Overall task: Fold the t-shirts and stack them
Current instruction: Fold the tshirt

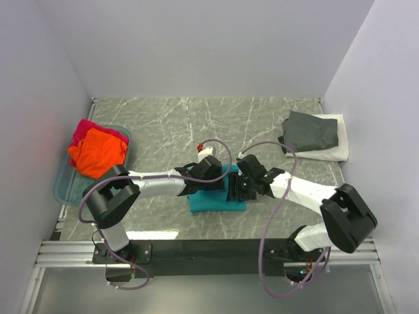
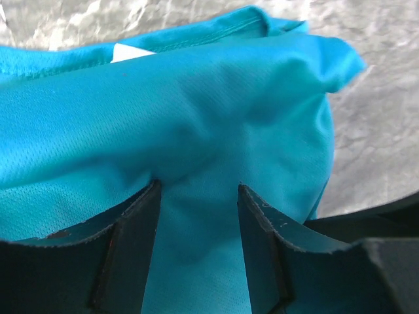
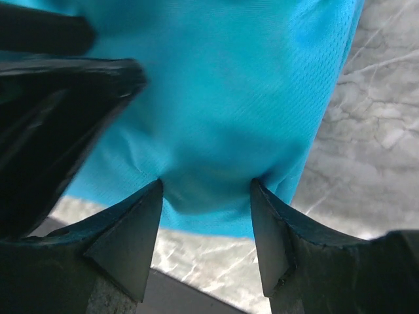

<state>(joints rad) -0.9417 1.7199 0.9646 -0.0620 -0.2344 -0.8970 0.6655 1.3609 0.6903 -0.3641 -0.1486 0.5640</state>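
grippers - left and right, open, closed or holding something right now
Left gripper: jaws apart, fingertips pressed on the teal t-shirt; a grip cannot be told.
Right gripper: jaws apart on the same shirt; a grip cannot be told.
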